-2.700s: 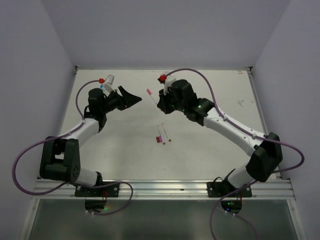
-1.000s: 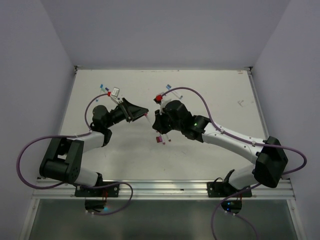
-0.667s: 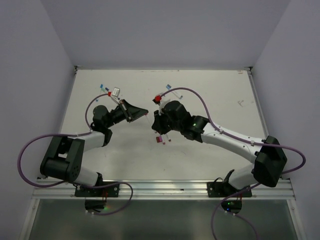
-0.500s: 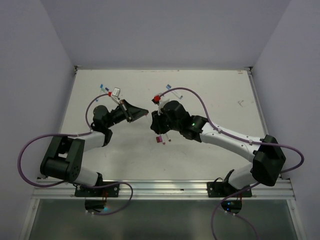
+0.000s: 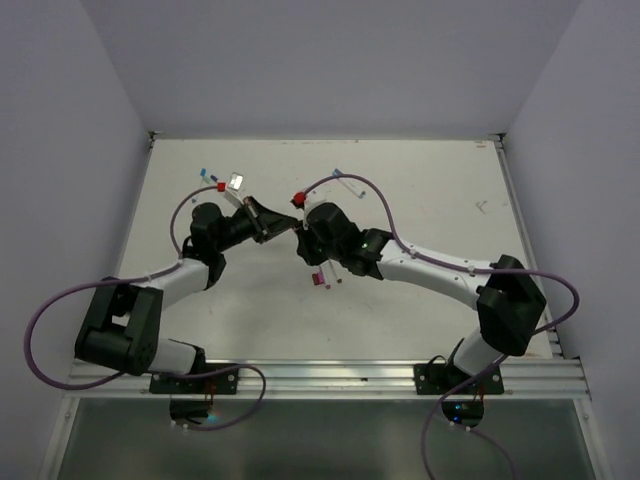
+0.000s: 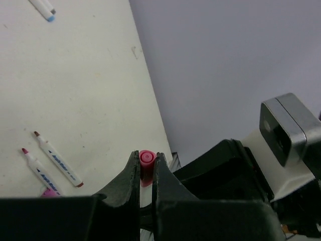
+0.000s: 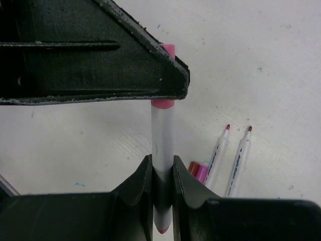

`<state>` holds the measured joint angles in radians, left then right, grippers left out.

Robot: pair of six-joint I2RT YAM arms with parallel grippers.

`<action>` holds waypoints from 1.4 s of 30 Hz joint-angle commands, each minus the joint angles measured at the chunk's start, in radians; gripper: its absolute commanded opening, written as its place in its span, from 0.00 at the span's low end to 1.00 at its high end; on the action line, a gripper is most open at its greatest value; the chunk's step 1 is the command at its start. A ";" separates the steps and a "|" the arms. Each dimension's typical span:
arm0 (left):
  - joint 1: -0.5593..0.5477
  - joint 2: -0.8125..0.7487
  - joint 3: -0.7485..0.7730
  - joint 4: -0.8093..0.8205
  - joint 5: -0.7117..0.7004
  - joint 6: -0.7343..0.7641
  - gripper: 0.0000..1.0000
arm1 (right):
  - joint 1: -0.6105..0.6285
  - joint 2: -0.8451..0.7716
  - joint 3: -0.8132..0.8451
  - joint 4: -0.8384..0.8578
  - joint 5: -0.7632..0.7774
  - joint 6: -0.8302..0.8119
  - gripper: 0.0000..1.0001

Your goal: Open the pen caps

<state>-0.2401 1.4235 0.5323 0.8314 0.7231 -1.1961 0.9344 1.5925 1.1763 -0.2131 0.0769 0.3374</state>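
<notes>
A pink pen cap (image 6: 146, 159) sits pinched between the fingertips of my left gripper (image 6: 146, 161), which is shut on it. The cap is on a white pen barrel (image 7: 162, 138), and my right gripper (image 7: 162, 165) is shut on that barrel. In the right wrist view the cap (image 7: 163, 103) shows just below the left gripper's finger (image 7: 100, 55). In the top view the left gripper (image 5: 284, 222) and right gripper (image 5: 302, 236) meet nose to nose above the table's middle.
Two uncapped white pens (image 7: 216, 155) (image 7: 239, 158) lie side by side on the table with a red loose cap (image 7: 193, 167) and a pink loose cap (image 7: 201, 174) beside them. Blue-tipped pens lie at the back left (image 5: 207, 172) and back middle (image 5: 345, 178).
The left gripper has shut on the pink cap. Both arms have drawn closer together, and the right arm's wrist has swung left with the pen.
</notes>
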 commanded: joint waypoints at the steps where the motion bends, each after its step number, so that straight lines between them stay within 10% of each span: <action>1: -0.004 -0.110 0.089 -0.325 -0.299 0.130 0.00 | 0.094 0.038 0.039 -0.038 0.226 -0.044 0.00; 11: -0.002 -0.205 0.114 -0.443 -0.551 0.064 0.00 | 0.215 0.083 0.010 -0.104 0.633 0.020 0.00; 20: -0.010 -0.202 0.045 -0.490 -0.280 0.395 0.00 | -0.027 -0.127 -0.158 -0.126 0.361 0.042 0.00; 42: -0.275 0.029 -0.140 -0.282 -0.364 0.392 0.00 | -0.258 0.099 -0.230 0.155 -0.051 -0.023 0.05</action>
<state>-0.4938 1.4109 0.4072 0.4580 0.3843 -0.8085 0.6781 1.6791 0.9115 -0.1322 0.0612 0.3283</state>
